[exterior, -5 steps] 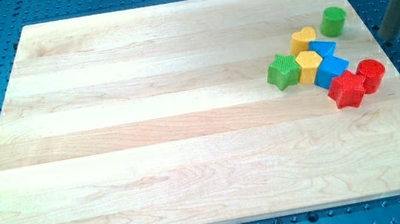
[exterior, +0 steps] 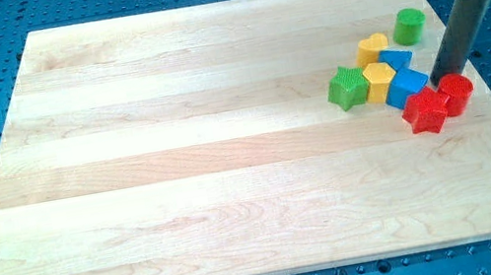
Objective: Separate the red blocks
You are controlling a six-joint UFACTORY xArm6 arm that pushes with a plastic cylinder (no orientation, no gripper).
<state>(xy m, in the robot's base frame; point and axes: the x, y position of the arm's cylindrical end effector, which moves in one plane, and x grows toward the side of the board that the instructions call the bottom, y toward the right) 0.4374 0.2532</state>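
Two red blocks touch each other at the view's right: a red star (exterior: 426,110) and a red cylinder (exterior: 457,92) to its right. My tip (exterior: 440,80) sits on the board just above them, over the spot where they meet, close to the cylinder's upper left edge. The dark rod rises from it toward the view's upper right.
A cluster lies left of the red blocks: a blue block (exterior: 407,86) touching the red star, another blue block (exterior: 396,60), a yellow hexagon (exterior: 378,80), a yellow heart (exterior: 372,46) and a green star (exterior: 348,87). A green cylinder (exterior: 409,25) stands apart above. The board's right edge (exterior: 486,82) is near.
My tip has moved left and down, from off the board's right edge onto the board just above the two red blocks. No block has visibly moved.
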